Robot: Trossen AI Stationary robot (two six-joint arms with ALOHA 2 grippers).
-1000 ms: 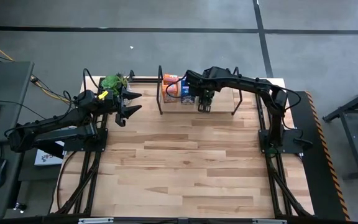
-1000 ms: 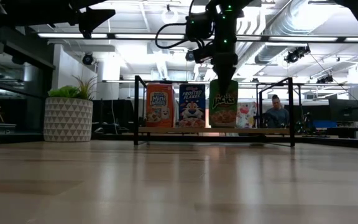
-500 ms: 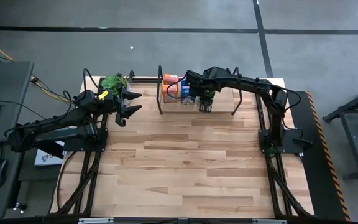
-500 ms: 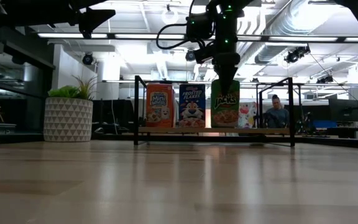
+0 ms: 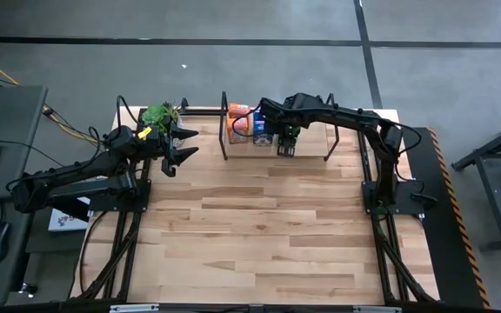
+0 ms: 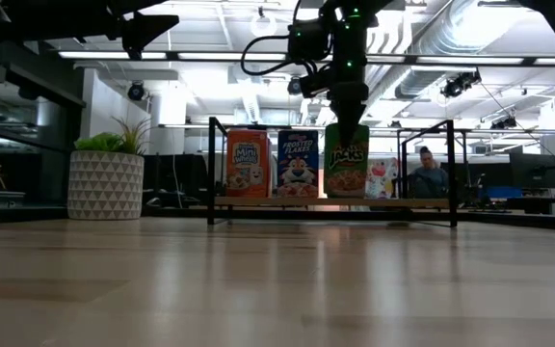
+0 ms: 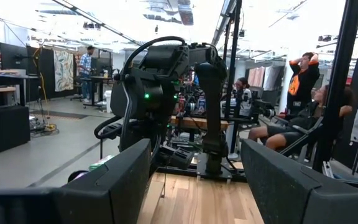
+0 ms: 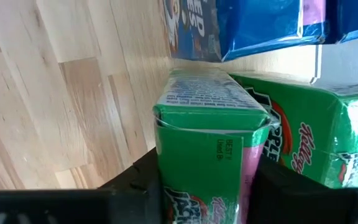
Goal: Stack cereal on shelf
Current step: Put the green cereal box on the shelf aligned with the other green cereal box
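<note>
A low black-rod shelf [image 6: 403, 201] stands at the table's far edge. On its pale board an orange cereal box [image 6: 247, 164] and a blue cereal box [image 6: 298, 164] stand upright. My right gripper [image 6: 347, 120] is above the shelf [image 5: 329, 156], shut on a green cereal box [image 6: 347, 162] just right of the blue one. The right wrist view shows a second green box [image 8: 303, 143] beside the held one and the blue box [image 8: 253, 25] beyond it. My left gripper [image 5: 181, 143] hovers open near the plant, left of the shelf. My right gripper pinches the green box at its upper end [image 8: 210, 102], one finger [image 8: 145, 180] on each broad side. The fingers come from above and point down. The box is upright, and its bottom edge [image 6: 347, 196] is level with the board, beside the blue box.
A potted green plant [image 6: 106, 178] in a patterned white pot stands at the far left corner, close to my left gripper [image 7: 194, 180]. The wooden tabletop [image 5: 259, 226] spreads wide in front of the shelf. People sit in the room beyond the table.
</note>
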